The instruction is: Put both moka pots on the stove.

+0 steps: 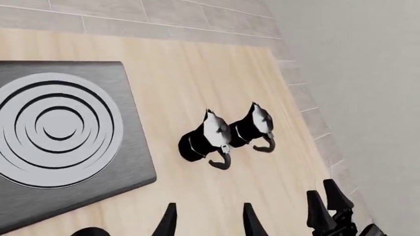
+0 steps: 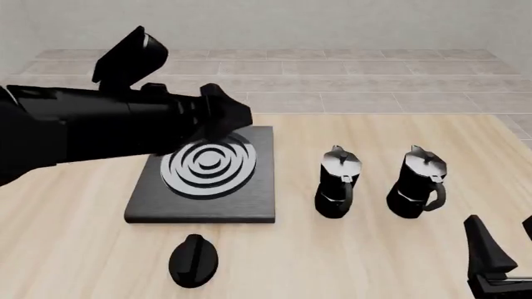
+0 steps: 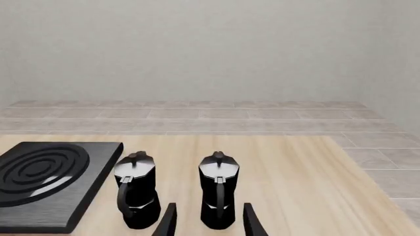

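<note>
Two glossy black moka pots with silvery lids stand upright side by side on the wooden table, right of the stove [image 2: 208, 171]: the left pot [image 2: 337, 184] and the right pot [image 2: 418, 184]. Nothing stands on the stove. My left arm [image 2: 124, 124] hangs above the stove. Its gripper [image 1: 210, 223] is open and empty, high above the table, looking down on both pots [image 1: 206, 137] [image 1: 256, 125]. My right gripper [image 2: 505, 240] is open and empty, low at the near right. In the right wrist view the right pot [image 3: 219, 194] stands just ahead, in line with the gap between the fingers.
A flat black oval knob [image 2: 194, 260] lies on the table in front of the stove. The table's right edge [image 2: 511, 134] runs close to the right pot. Tiled floor and a pale wall lie beyond. My right gripper also shows in the left wrist view [image 1: 328, 209].
</note>
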Robot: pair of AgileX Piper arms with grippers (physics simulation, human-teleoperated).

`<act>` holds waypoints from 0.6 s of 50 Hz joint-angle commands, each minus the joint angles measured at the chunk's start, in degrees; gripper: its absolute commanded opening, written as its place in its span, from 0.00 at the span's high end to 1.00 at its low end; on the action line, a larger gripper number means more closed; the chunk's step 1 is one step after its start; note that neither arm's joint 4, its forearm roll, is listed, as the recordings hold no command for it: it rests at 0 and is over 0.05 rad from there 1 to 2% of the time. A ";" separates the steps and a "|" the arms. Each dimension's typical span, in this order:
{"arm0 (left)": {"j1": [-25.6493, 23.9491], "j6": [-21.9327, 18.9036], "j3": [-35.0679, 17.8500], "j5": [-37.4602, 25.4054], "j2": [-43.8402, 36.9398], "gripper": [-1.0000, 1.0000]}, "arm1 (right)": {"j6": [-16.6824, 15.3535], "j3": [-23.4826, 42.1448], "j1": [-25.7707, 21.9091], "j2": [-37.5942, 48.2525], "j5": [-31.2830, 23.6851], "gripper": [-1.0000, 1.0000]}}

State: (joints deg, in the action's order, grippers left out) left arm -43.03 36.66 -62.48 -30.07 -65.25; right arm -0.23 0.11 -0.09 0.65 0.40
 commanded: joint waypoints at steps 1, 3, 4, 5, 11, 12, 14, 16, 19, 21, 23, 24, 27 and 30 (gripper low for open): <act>-0.65 1.08 -2.43 1.00 -3.16 0.00 | 0.00 0.00 0.00 -0.08 -0.08 0.00; -0.67 0.94 -2.87 1.33 -3.77 0.00 | 0.00 0.00 -0.01 -0.07 -0.08 0.00; -0.35 0.60 -3.23 1.53 -3.98 0.00 | 0.00 0.00 -0.01 -0.08 -0.08 0.00; -0.47 0.78 -3.34 1.72 -4.39 0.00 | -0.01 0.00 0.00 -0.07 -0.08 0.00; -0.65 1.04 -3.38 3.65 -6.39 0.00 | 0.00 0.00 -0.01 -0.08 -0.08 0.00; -0.65 1.04 -3.38 3.66 -6.40 0.00 | 0.00 0.00 -0.01 -0.08 -0.08 0.00; -0.56 0.88 -3.33 4.26 -6.94 0.00 | -0.01 0.00 -0.02 -0.09 -0.08 0.00; -0.61 1.13 -3.16 5.15 -7.84 0.00 | -0.01 0.00 0.00 -0.09 -0.08 0.00; -0.62 1.62 -2.68 6.59 -8.26 0.00 | -0.02 0.00 0.00 -0.07 -0.08 0.00; -0.86 1.51 -2.42 7.21 -9.03 0.00 | 0.00 0.00 0.00 -0.07 -0.08 0.00; -0.87 1.44 -2.49 7.91 -9.97 0.00 | 0.00 0.00 0.00 -0.08 -0.08 0.00; -0.87 1.44 -2.49 7.92 -9.98 0.00 | 0.00 0.00 0.00 -0.08 -0.08 0.00; -0.65 1.24 -2.82 8.83 -11.23 0.00 | 0.00 0.00 -0.01 -0.08 -0.08 0.00; -0.53 0.94 -2.64 10.21 -12.61 0.00 | 0.00 0.00 -0.02 -0.07 -0.08 0.00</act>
State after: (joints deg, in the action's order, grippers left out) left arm -43.65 37.81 -65.15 -22.99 -74.52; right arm -0.23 0.11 -0.09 0.58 0.32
